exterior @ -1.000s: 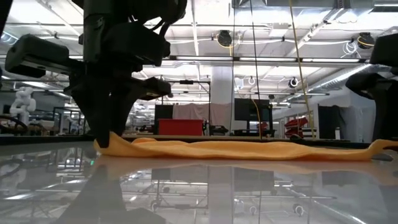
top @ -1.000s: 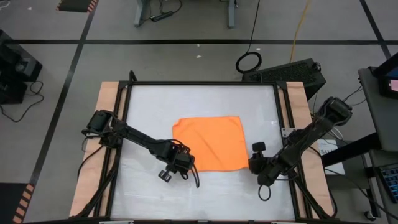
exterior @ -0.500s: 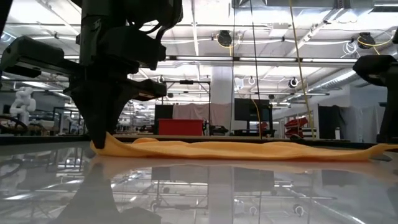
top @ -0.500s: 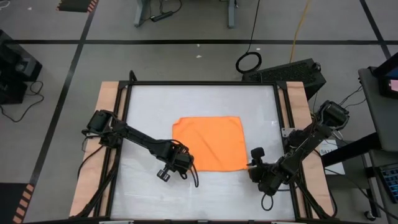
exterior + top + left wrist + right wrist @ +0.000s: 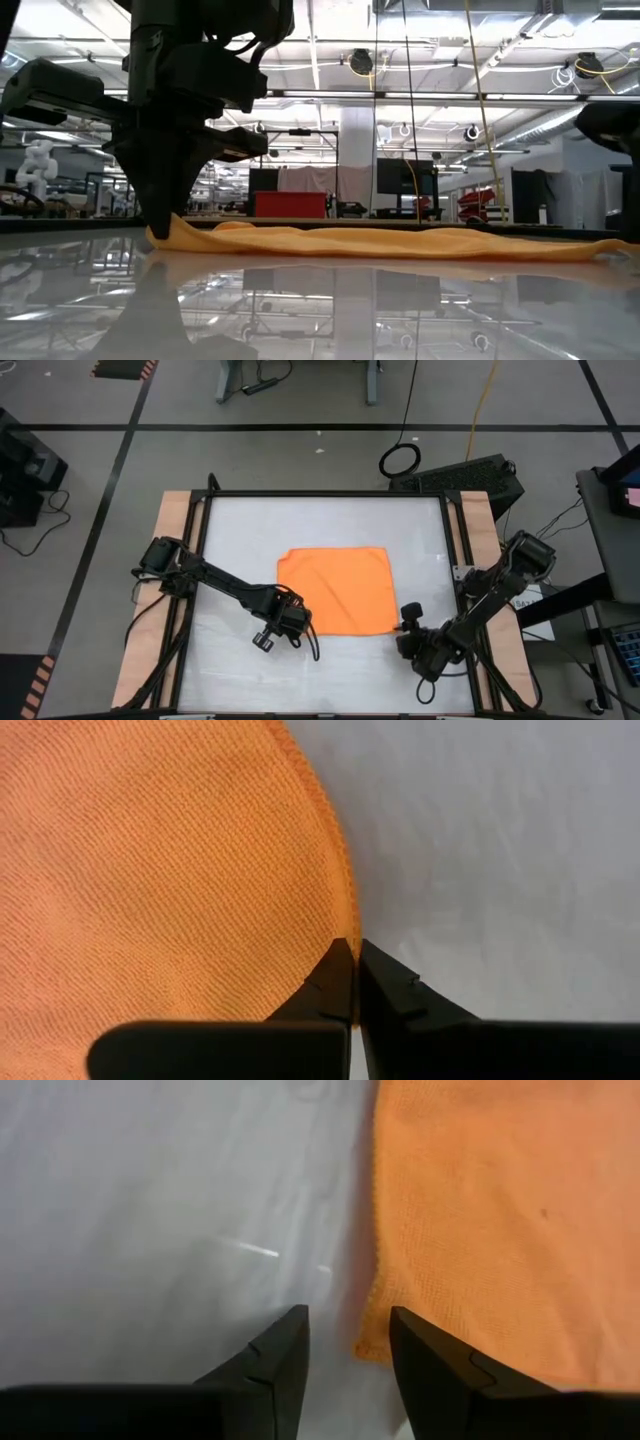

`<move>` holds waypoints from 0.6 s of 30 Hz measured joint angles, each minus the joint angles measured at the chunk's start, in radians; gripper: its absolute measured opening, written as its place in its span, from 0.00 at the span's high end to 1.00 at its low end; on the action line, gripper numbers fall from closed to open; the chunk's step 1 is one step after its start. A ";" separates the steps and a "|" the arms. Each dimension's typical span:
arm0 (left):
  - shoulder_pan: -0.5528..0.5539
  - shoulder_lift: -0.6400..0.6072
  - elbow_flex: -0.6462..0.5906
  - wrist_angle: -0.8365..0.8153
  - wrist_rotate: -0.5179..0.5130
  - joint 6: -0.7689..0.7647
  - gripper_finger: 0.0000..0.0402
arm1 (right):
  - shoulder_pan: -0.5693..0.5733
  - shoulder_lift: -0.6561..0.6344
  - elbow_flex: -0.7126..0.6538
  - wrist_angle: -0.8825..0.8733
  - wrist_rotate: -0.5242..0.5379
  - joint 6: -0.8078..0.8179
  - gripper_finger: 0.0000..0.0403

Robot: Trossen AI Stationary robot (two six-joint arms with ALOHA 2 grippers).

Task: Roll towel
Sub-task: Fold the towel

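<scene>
The orange towel (image 5: 338,590) lies spread flat on the white table, and it shows as a low strip in the low view (image 5: 400,242). My left gripper (image 5: 298,622) is at the towel's near left corner, shut on its edge (image 5: 355,945); the low view shows it reaching down to the towel's left end (image 5: 165,225). My right gripper (image 5: 405,638) is open, low over the table at the towel's near right corner. In the right wrist view (image 5: 347,1320) its fingers stand on either side of that corner (image 5: 368,1348). My left gripper pinches the towel's hemmed edge (image 5: 350,925) at the near left corner between its two fingertips. The fingers come from above, pointing down. The towel lies flat on the table, slack; one layer or several, I cannot tell.
The white table top (image 5: 240,530) has bare room all round the towel. Black frame bars and wooden side rails (image 5: 170,560) border it left and right. A dark device (image 5: 470,478) and a cable ring (image 5: 400,458) lie on the floor beyond the far right corner.
My right gripper has gone toward the table's near edge and a little left, coming to the towel's near right corner. The towel stays where it was.
</scene>
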 joint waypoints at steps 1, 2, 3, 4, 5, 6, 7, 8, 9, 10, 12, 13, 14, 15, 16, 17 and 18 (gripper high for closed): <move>0.000 0.000 0.000 0.000 0.000 -0.002 0.98 | 0.000 0.008 0.004 -0.004 0.009 0.002 0.67; 0.000 0.000 0.000 0.000 0.000 -0.002 0.98 | 0.000 0.012 0.011 -0.015 0.018 0.004 0.68; 0.000 0.000 0.000 -0.001 0.000 -0.002 0.98 | 0.000 0.017 0.018 -0.025 0.025 0.004 0.69; 0.000 0.000 0.000 -0.002 0.000 -0.002 0.98 | 0.000 0.020 0.026 -0.039 0.033 0.004 0.70; 0.000 0.000 0.000 -0.002 0.000 -0.002 0.98 | -0.001 0.022 0.034 -0.053 0.042 0.001 0.71; 0.000 0.000 0.000 -0.002 0.000 -0.002 0.98 | -0.003 0.023 0.039 -0.068 0.061 -0.007 0.73; 0.000 0.000 0.000 -0.004 0.000 -0.002 0.99 | -0.005 0.023 0.043 -0.085 0.077 -0.011 0.74; 0.000 0.000 0.000 -0.005 0.000 -0.002 0.99 | -0.006 0.023 0.044 -0.093 0.086 -0.011 0.77; 0.000 0.000 0.000 -0.004 0.000 -0.002 0.99 | -0.007 0.023 0.046 -0.095 0.087 -0.010 0.79; 0.000 0.000 0.000 -0.005 0.000 -0.002 0.99 | -0.009 0.023 0.047 -0.101 0.082 -0.006 0.81; 0.000 0.000 0.000 -0.005 0.000 -0.002 0.99 | -0.012 0.023 0.047 -0.117 0.072 0.012 0.87; 0.000 0.000 0.000 -0.005 0.000 -0.004 0.99 | -0.015 0.023 0.047 -0.121 0.070 0.018 0.90; 0.000 0.000 0.000 -0.005 0.000 -0.007 0.99 | -0.016 0.023 0.048 -0.120 0.067 0.020 0.92; 0.000 0.000 0.000 -0.005 0.000 -0.014 0.99 | -0.016 0.022 0.048 -0.119 0.060 0.021 0.96; 0.000 0.000 0.000 -0.007 -0.001 -0.018 0.99 | -0.015 0.022 0.048 -0.119 0.049 0.022 0.98; 0.000 0.000 0.000 -0.009 -0.002 -0.022 0.99 | -0.015 0.022 0.047 -0.119 0.045 0.026 0.99; 0.000 0.000 0.000 -0.009 -0.003 -0.022 0.99 | -0.014 0.022 0.047 -0.117 0.043 0.037 0.99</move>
